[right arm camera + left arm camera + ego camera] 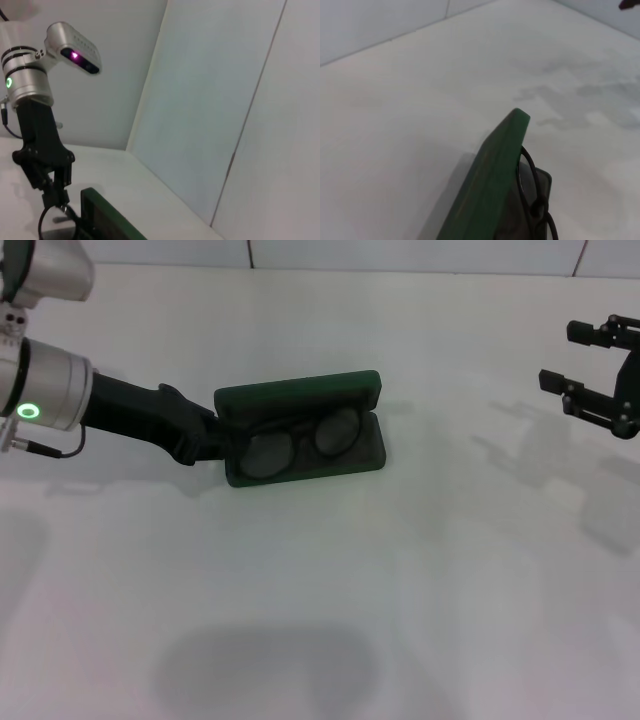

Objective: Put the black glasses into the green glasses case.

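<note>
A: What is the largest thing here?
B: One smooth, matte white table (pixel 400 620). On it, left of centre, sits one green glasses case (pixel 300 392), a hard rectangular shell with rounded corners, its lid standing open on the far side.

A: And the spectacles?
B: One pair of black glasses (pixel 300 445), thin-rimmed with two roundish clear lenses, lies in the case's lower half.

A: How do the arms stand?
B: The left gripper (pixel 222 435) reaches in low from the left, its dark fingers at the case's left end by the glasses; I cannot tell whether they grip anything. The right gripper (pixel 570 368) hangs at the far right, well apart, fingers spread and empty
</note>
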### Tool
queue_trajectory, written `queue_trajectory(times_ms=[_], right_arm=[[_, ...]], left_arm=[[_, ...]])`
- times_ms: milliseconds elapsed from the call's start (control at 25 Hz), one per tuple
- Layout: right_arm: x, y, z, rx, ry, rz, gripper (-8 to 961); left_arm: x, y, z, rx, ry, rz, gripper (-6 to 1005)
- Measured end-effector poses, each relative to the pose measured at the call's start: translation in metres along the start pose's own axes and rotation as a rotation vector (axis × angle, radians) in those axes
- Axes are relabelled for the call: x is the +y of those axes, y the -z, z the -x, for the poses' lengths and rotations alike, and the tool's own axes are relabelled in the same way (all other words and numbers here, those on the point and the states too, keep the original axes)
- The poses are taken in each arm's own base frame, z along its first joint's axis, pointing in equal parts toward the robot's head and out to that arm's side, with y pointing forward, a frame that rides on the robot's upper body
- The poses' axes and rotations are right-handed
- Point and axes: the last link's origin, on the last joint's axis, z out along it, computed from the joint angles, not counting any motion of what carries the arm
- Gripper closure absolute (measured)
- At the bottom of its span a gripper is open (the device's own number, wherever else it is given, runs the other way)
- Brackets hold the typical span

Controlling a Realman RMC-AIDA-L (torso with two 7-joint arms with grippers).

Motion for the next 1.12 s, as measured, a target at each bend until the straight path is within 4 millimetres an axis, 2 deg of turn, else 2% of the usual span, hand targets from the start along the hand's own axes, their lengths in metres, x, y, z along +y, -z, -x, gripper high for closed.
queue_trajectory(times_ms=[480,720,1120], right_arm=[[0.004,0.001,-0.005,-0.017,-0.027,-0.003,410],[0.005,-0.001,-0.006,-0.024,-0.043,-0.002,410],[0.008,0.002,-0.007,-0.029,-0.053,0.005,409]], left_arm=[[-0.006,-0.009,-0.014,-0.025,-0.03,-0.047,845],[-0.009,-0.015,-0.013,-0.082,-0.024,-0.081,844],[-0.013,-0.012,-0.021,-0.041,-0.03,-0.108,673]])
